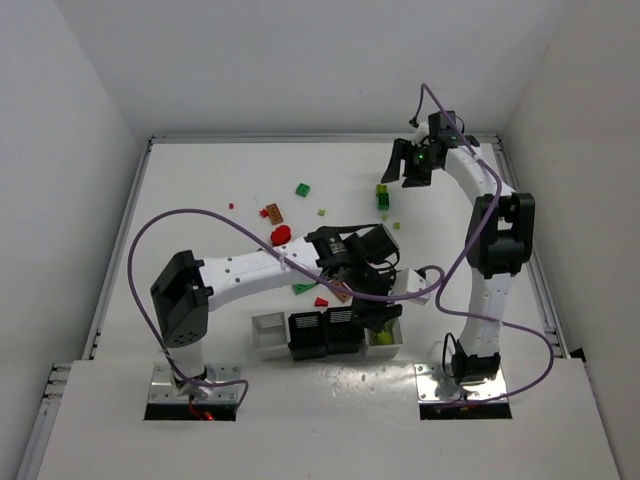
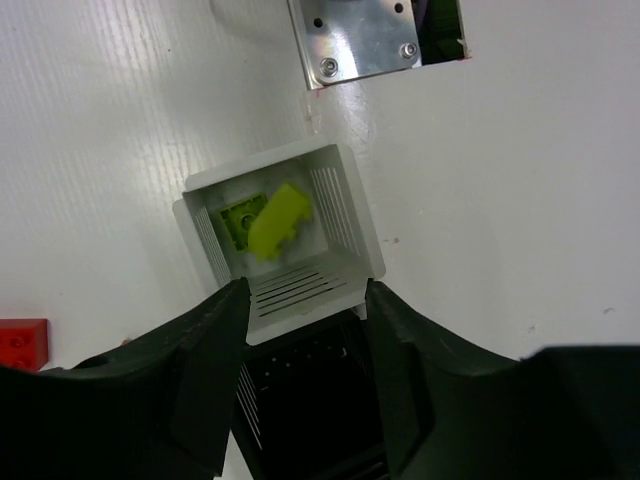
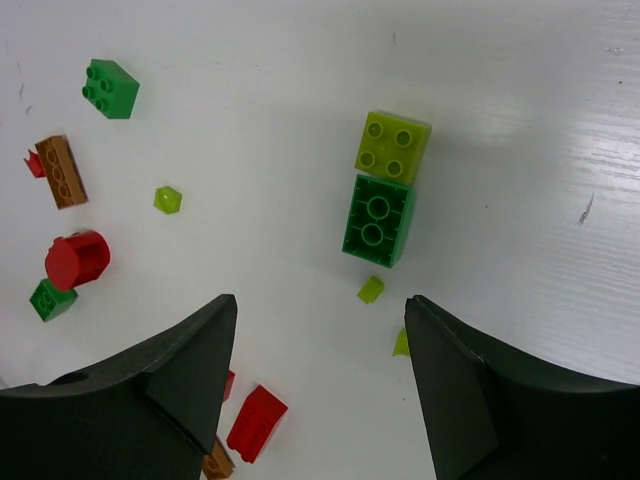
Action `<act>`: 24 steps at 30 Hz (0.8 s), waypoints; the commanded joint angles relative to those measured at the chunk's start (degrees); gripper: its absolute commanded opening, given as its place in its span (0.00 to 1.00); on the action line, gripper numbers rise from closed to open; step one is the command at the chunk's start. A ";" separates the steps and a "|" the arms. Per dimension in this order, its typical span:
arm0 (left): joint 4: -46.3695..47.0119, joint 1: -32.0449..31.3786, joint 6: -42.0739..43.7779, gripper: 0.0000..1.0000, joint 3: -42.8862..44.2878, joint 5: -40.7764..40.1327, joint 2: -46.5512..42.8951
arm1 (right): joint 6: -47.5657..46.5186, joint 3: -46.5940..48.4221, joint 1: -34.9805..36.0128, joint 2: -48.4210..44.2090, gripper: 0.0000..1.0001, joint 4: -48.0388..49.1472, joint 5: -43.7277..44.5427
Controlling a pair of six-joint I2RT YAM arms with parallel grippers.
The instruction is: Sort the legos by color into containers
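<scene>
Drop-off looks done: my left jaws gape empty over the white end bin [image 2: 345,200], a yellow-green brick [image 2: 278,222] lying inside. My right jaws, also released, hover over a second yellow-green brick [image 3: 392,147] touching a dark green brick [image 3: 378,220] on the tabletop [image 3: 250,60]; next, lower and grip one

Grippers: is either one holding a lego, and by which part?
Nothing held. Left gripper open over the white bin, yellow-green brick inside it; right gripper open, empty.

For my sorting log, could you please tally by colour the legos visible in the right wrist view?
Dark green legos: 3
Yellow-green legos: 4
Red legos: 4
Orange-brown legos: 2
Total: 13, three partly hidden behind the right gripper
</scene>
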 commanded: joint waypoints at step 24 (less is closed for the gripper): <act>18.55 42.73 -23.11 0.96 -9.23 -18.08 -22.23 | 0.02 12.64 4.55 11.57 0.70 3.08 10.41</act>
